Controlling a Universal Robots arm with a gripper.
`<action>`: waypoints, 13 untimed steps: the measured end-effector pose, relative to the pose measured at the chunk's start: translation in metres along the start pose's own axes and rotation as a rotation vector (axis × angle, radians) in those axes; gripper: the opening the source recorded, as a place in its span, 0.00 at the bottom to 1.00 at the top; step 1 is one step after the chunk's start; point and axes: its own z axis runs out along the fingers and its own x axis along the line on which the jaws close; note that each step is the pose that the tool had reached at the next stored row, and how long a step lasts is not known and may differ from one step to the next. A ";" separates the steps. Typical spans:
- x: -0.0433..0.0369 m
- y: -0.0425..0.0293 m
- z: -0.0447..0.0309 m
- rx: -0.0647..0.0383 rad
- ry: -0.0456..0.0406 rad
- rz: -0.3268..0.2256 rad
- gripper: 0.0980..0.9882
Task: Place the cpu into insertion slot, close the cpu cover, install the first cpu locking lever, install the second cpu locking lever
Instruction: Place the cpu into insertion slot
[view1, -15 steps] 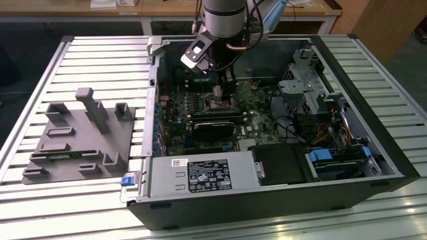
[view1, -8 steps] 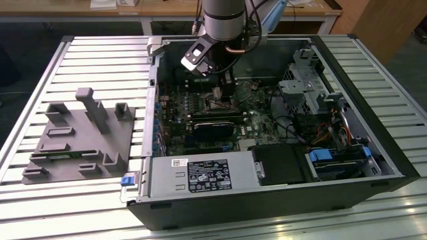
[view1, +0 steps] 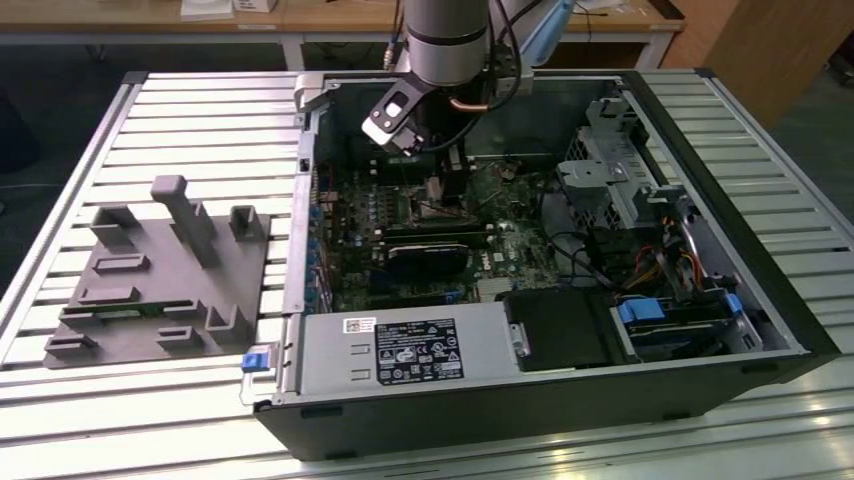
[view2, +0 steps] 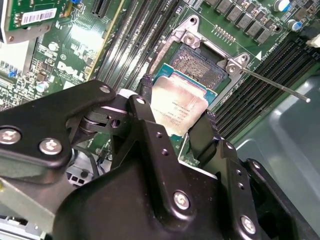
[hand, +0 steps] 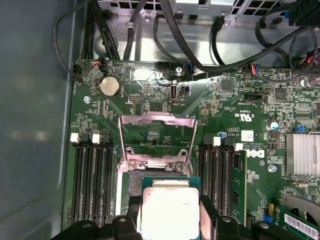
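the step in hand looks like seating the cpu (view2: 178, 106) in the insertion slot (view2: 198, 64), and it would go best with the chip kept level, its edges squared to the slot's silver rim, and brought straight down with no sliding across the dark contact field. in the second wrist view the chip overlaps only one side of the slot and seems slightly tilted, so its alignment probably needs correcting. whether it touches the slot i cannot tell. the cpu cover (hand: 156, 119) stands swung up and clear on the far side of the slot, and a thin locking lever (view2: 275, 85) juts out free beside it. the gripper (view2: 175, 114) is parted just to the chip's width, its black fingers (view2: 145, 93) pinching two opposite edges of the cpu. in the exterior view the gripper (view1: 450, 170) reaches down into the far half of the open computer case (view1: 747, 330), over the motherboard (view1: 514, 245).
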 end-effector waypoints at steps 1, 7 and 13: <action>0.0003 0.0000 0.0006 0.000 -0.0001 0.001 0.50; 0.0029 -0.0003 0.0046 0.000 -0.0002 0.003 0.50; 0.0034 -0.0010 0.0107 0.000 -0.0005 0.004 0.50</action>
